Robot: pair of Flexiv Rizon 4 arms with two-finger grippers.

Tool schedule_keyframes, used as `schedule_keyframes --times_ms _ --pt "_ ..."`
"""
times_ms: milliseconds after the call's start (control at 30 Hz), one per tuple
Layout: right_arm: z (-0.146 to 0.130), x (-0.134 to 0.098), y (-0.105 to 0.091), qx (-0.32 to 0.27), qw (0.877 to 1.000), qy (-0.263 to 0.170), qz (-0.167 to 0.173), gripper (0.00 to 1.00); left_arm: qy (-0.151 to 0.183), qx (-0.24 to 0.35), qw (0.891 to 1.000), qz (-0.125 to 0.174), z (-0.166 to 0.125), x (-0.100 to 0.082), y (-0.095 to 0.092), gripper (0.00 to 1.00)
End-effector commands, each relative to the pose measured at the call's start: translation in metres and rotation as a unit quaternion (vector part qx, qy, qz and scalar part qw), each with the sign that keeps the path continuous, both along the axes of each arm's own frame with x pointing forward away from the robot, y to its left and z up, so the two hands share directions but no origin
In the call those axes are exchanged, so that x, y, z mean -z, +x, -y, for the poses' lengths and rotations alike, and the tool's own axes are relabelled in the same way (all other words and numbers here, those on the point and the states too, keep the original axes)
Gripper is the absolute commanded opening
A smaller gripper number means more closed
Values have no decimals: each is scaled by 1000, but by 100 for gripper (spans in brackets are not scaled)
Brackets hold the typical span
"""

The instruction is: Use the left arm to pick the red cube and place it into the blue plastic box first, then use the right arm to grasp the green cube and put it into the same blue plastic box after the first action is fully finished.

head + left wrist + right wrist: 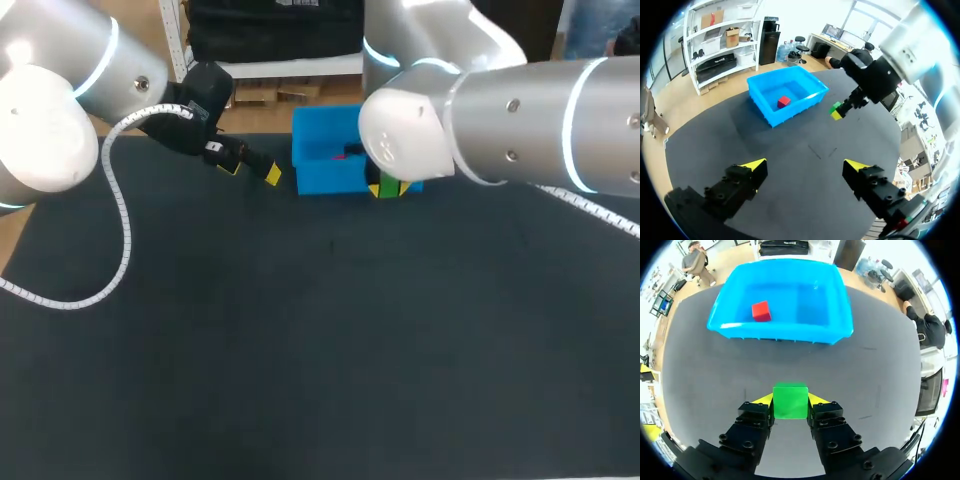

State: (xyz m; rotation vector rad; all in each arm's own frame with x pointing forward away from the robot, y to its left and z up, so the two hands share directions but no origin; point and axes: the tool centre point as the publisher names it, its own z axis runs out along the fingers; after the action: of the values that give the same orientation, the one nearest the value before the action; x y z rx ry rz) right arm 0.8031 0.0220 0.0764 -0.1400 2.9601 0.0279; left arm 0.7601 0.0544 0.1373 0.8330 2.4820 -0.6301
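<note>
The blue plastic box [320, 168] stands at the table's far middle, and the red cube [761, 311] lies inside it, also seen as the red cube [784, 101]. The green cube [790, 400] sits between both yellow tips of my right gripper [790, 399], which is shut on it and held above the mat just in front of the blue box [740, 325]. In the head view the right arm hides most of this; the green cube [386, 187] and the yellow tips peek out. My left gripper [804, 167] is open and empty, back from the blue box [767, 100]; left gripper [255, 166].
The dark mat [320, 340] spreads wide in front of the box. A white coiled cable [122, 215] from my left arm loops over the table's left side.
</note>
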Motion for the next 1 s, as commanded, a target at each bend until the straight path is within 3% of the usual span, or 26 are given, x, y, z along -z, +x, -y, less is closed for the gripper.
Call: schedule_keyframes --times_ms 33,700,1000 --pt "7 -12 -5 -1 1000 3 7 0 -2 1 1000 2 -1 0 -1 100" --pt "26 -64 9 -18 999 19 46 0 -2 1 1000 2 -1 0 -1 100" --pt "31 -66 25 -24 998 22 56 0 -2 1 1000 2 -1 0 -1 100"
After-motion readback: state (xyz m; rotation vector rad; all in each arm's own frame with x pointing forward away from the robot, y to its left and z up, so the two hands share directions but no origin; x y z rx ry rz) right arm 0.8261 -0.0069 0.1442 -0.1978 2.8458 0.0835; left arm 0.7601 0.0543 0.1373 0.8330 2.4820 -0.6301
